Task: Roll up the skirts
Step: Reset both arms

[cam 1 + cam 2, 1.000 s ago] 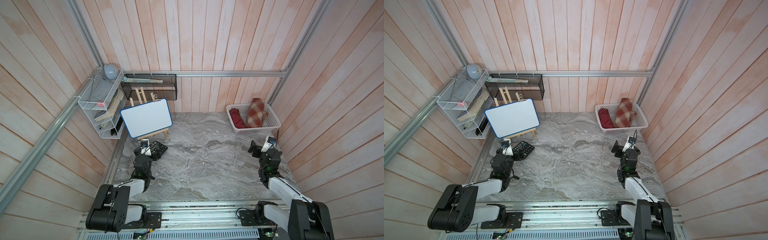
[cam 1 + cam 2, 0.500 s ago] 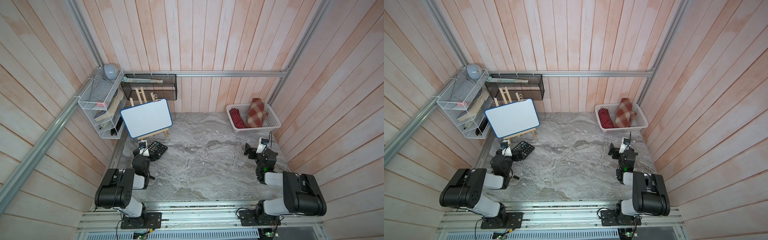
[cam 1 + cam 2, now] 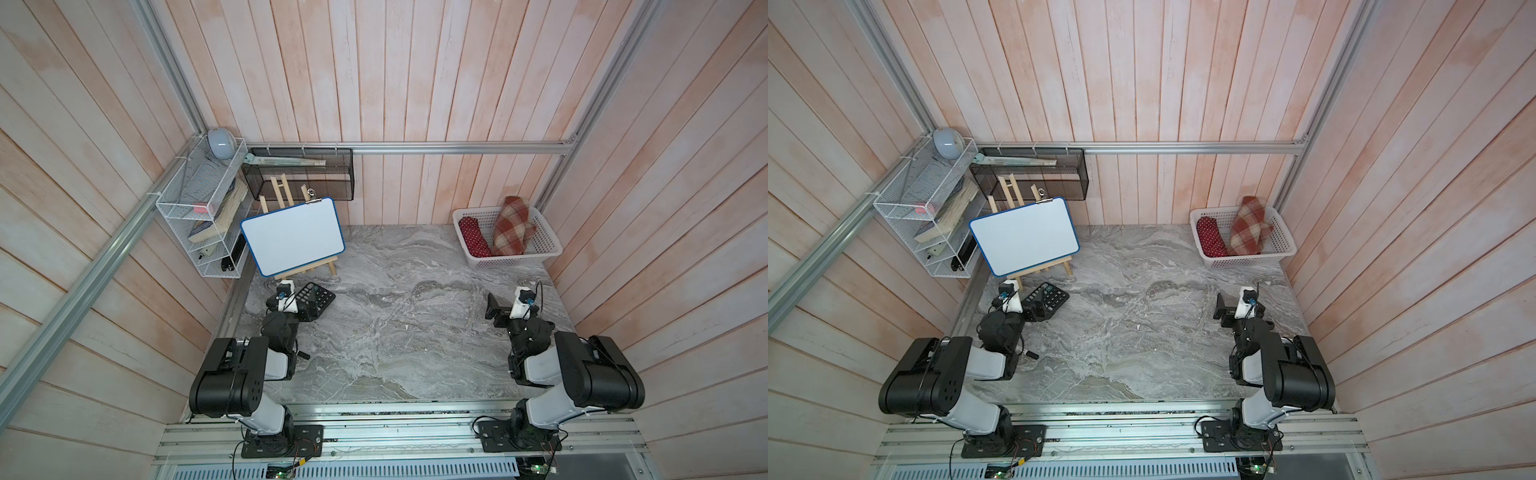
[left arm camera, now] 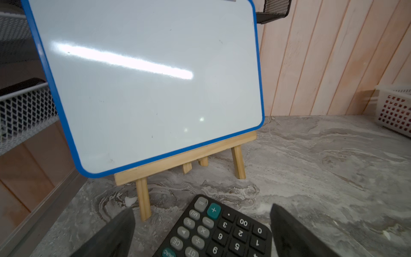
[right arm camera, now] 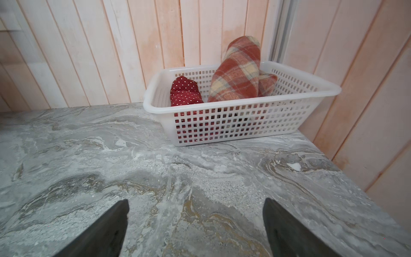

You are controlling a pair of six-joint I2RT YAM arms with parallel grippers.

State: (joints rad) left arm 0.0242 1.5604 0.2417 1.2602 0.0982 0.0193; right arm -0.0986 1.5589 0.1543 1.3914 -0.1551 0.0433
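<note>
Change over the last second: both arms shift within a hunched pose, upper links raised over their bases at 6 o'clock. The wrists hardly shift.

Left gripper (image 4: 201,211), 9 o'clock: jaws spread wide, nothing held. The black calculator (image 4: 222,231) lies on the table under the gap; I cannot tell whether they touch. Right gripper (image 5: 195,201), 3 o'clock: jaws also spread wide, with only bare table (image 5: 155,169) below.

Reading: this looks like a retreat to rest. No cloth lies loose on the table, so I judge the rolling done or very nearly so.

Task item: the plaid skirt (image 5: 238,75) sits in the white basket (image 5: 242,124) at 1 o'clock by the back wall, well apart from both grippers. It is a fat roll standing tilted, its upper end above the rim. Just beside it lies a polka-dot roll (image 5: 184,93).

Materials:
- Plaid: thick, fuzzy wool in a rust-red, cream and tan check.
- Dotted roll: thinner, smoother weave, dark red with white dots, in a compact bundle.
- Basket: rigid plastic with square-holed walls and a rounded rim.
- Table: smooth, with a grey marble pattern.
- Whiteboard (image 3: 293,235), 10 o'clock: glossy, blue-edged, on a pale wooden easel (image 4: 184,160).
</note>
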